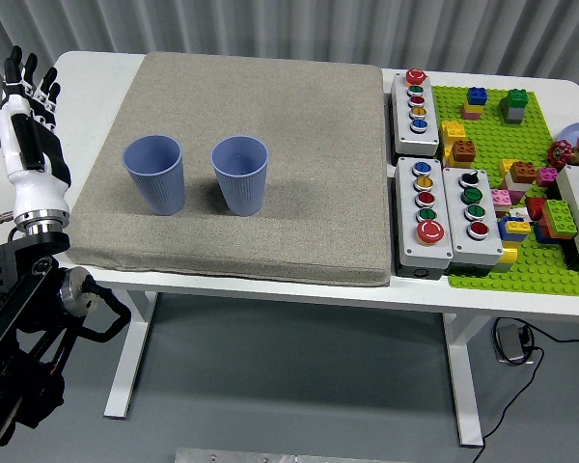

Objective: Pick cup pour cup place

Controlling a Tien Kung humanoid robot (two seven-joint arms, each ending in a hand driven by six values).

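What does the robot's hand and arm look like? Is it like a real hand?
A bit like one. The left hand has five thin fingers with white joints and black tips, and a white palm shell with black panels. Below it sit a white wrist cuff and a shiny metal ring. The arm is black, built from bars and round joints, with a silver disc and a thin black cable alongside. The right arm isn't in the picture.
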